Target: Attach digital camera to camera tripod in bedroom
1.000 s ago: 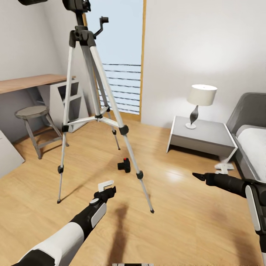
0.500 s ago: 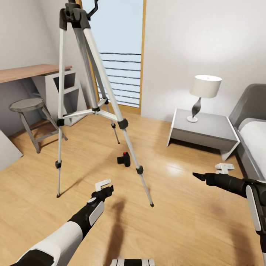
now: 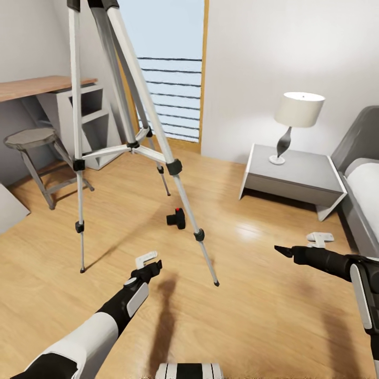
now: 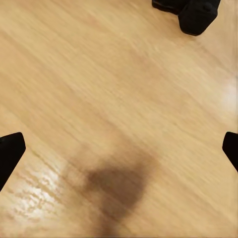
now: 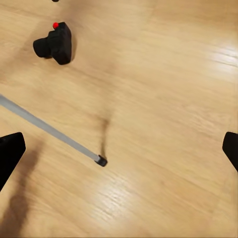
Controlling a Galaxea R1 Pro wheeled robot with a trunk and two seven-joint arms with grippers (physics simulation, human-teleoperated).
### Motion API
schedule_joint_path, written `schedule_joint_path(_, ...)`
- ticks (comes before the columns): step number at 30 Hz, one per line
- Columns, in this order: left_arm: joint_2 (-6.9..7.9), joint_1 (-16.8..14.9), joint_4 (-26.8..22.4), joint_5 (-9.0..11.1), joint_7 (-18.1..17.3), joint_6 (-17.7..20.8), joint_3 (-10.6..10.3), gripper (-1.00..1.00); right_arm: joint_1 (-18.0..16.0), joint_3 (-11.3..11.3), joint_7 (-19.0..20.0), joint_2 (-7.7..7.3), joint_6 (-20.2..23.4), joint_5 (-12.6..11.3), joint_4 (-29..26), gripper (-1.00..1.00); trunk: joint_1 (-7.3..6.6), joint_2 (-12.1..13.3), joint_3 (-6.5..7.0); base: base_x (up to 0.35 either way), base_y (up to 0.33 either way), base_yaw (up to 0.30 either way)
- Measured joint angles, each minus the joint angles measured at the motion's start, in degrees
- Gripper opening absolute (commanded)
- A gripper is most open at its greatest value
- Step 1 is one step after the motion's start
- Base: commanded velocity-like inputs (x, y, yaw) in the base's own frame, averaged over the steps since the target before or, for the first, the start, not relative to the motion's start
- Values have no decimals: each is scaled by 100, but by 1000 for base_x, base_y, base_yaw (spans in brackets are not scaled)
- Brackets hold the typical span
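The digital camera point(image 3: 177, 218), small and black with a red button on top, sits on the light wood floor between the legs of the camera tripod point(image 3: 173, 167). The tripod's silver legs rise past the top of the head view, so its head is out of view. My left gripper point(image 3: 149, 265) hovers open above the floor, short of the camera point(image 4: 191, 12). Further right, my right gripper point(image 3: 300, 245) is open too. In its wrist view the camera point(image 5: 54, 43) lies beyond one tripod leg point(image 5: 49, 130) and its black foot point(image 5: 101, 161).
A grey metal stool point(image 3: 31, 139) stands under a wooden desk point(image 3: 42, 87) at the left, beside a white shelf unit point(image 3: 89, 121). The grey nightstand point(image 3: 295, 176) with a white lamp point(image 3: 297, 113) and the grey bed point(image 3: 366, 195) are at the right. A railed glass door point(image 3: 168, 79) is behind.
The whole head view has shifted: the room's things sit closer and the tripod's head has left the top of the frame. Both arms keep their places in the picture.
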Motion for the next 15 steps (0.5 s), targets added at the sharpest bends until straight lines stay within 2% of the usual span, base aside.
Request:
schedule_joint_path(6, -29, -122, -122, -1, -17, 26, 0, 100, 0, -4, 0, -4, -3, 0, 0, 100, 15, -8, -133, 0, 0, 0)
schedule_joint_path(12, -20, -176, -619, -11, -1, 313, -33, 100, -24, -12, 7, -21, -4, 0, 0, 100, 31, -16, -266, 0, 0, 0)
schedule_joint_path(13, 2, -144, -975, -27, 16, 486, -40, 100, -28, -13, 11, -26, -4, 0, 0, 100, 33, -18, -288, 0, 0, 0)
schedule_joint_path(15, 22, -22, -1384, -41, 34, 665, -30, 100, -31, -14, 13, -31, -4, 0, 0, 100, 39, -20, -332, 0, 0, 0)
